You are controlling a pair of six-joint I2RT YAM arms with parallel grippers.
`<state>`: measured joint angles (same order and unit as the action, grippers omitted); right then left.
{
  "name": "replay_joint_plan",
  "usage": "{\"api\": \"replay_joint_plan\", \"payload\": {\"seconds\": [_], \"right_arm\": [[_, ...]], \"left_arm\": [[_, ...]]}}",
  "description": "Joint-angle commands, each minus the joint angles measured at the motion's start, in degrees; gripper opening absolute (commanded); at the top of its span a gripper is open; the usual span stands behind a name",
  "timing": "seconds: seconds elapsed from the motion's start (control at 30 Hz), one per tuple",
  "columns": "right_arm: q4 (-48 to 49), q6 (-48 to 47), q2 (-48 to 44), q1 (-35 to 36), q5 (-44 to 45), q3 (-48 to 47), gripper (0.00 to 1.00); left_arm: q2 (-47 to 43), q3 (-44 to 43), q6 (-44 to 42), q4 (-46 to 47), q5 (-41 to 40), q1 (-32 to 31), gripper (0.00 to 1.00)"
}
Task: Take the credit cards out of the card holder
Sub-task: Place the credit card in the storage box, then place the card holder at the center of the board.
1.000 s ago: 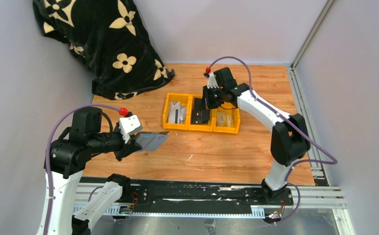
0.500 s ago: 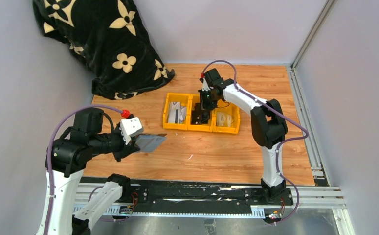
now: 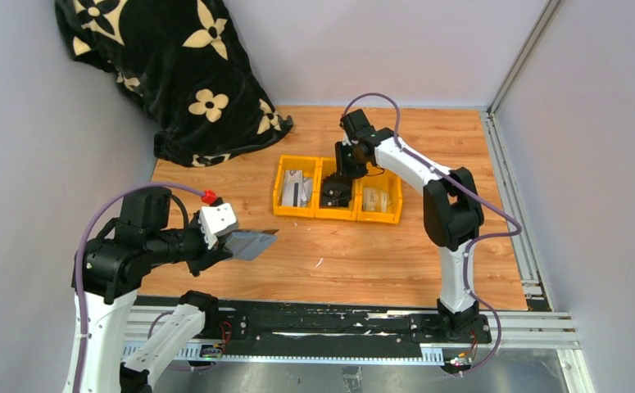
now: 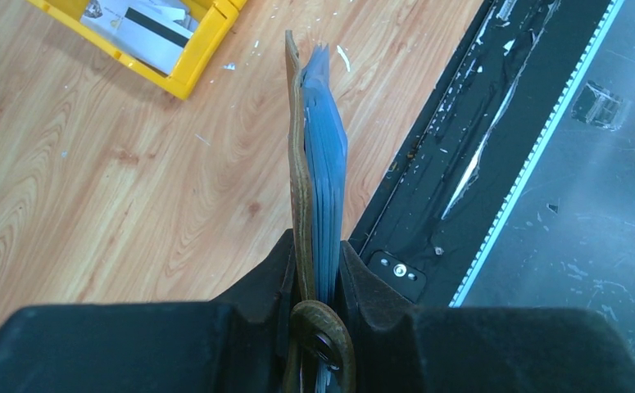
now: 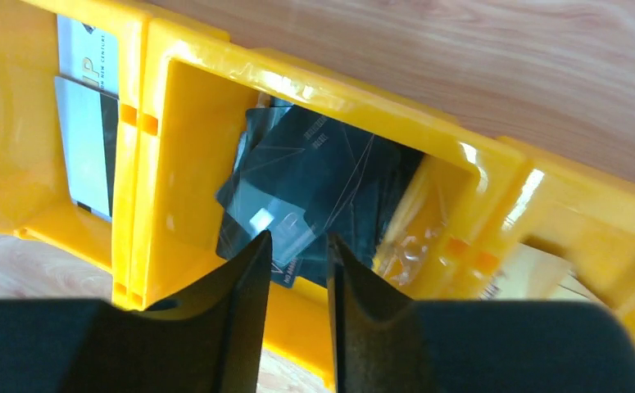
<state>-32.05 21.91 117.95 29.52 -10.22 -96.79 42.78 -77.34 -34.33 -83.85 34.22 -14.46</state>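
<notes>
**Top external view.** The left gripper [image 3: 230, 243] is clenched on the card holder [image 3: 252, 243], holding it by one end in the air above the near left of the tabletop [image 3: 363, 254]. The right gripper [image 3: 340, 187] reaches down into the middle yellow bin [image 3: 336, 216], well apart from the holder. With only one end held, I judge that a tug on a card could twist the holder in the grip or pull it free. No writing is readable here.

**Left wrist view.** The brown leather edge [image 4: 300, 188] and the blue-grey layers [image 4: 328, 164] are squeezed together between the fingers. I cannot tell cards from lining. That squeeze probably also pinches any cards, so they could jam or bend when drawn out. A card with a black stripe [image 4: 146, 24] lies in a bin, with no legible text.

**Right wrist view.** The fingers are slightly parted and hold nothing, poised just above the dark cards [image 5: 314, 164]. Rising carelessly, they might snag the bin wall [image 5: 158, 164] or flick a card out. A white card [image 5: 88, 106] in the neighbouring bin shows large letters ending in "P". The small print is too fine to read.
</notes>
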Motion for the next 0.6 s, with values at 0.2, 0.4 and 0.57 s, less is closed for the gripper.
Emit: {"api": "replay_joint_plan", "payload": {"seconds": [0.2,0.4,0.57], "right_arm": [[-0.70,-3.79,-16.90,3.71,4.02,1.28,0.50],[18.58,-7.26,-29.84,10.77,-35.68,13.13,0.70],[38.17,-7.21,-39.17,21.97,-44.43,26.36,0.77]], "left_arm": [[-0.51,-1.29,-1.34,-0.87,2.84,-0.31,0.00],[0.19,-0.12,-3.46,-1.13,7.80,-0.40,0.00],[3.66,0.65,-5.12,-1.17,13.70,-0.48,0.00]]}}
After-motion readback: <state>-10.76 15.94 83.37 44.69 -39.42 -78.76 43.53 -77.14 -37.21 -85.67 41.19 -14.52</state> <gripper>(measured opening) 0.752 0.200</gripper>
